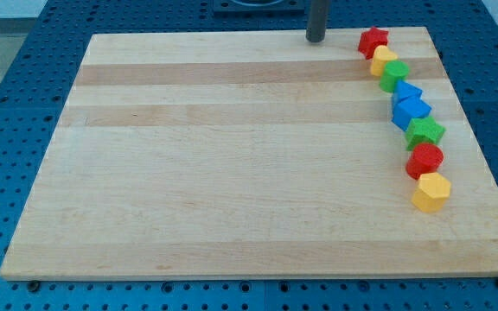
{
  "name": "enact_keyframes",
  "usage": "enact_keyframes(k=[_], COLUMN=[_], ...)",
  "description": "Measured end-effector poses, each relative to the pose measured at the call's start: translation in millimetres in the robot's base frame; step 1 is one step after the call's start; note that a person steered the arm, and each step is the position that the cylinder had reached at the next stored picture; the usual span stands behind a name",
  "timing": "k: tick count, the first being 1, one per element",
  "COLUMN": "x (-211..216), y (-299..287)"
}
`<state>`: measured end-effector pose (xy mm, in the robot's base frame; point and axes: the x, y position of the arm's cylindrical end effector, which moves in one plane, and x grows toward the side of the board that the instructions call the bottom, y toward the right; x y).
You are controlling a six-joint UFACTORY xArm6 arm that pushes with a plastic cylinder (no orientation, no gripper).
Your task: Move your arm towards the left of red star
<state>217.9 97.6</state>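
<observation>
No readable text, labels, brands, numbers or signs on any surface in camera view

Red star (373, 40): small, bright red, lying flat on wooden board at view's top right, close to top edge; topmost piece of curved block chain, lower-right point touching next block; uncovered, fully visible

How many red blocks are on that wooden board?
2: a red star at the top of the row by the view's right edge, and a rounder red block near its bottom. None seems hidden.
</observation>
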Motion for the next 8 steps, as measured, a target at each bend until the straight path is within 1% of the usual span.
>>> enact_keyframes(k=[1,2,3,4,6,7,8], x=[16,21,42,53,48,39,39], y=[8,10,10,13,39,39,51])
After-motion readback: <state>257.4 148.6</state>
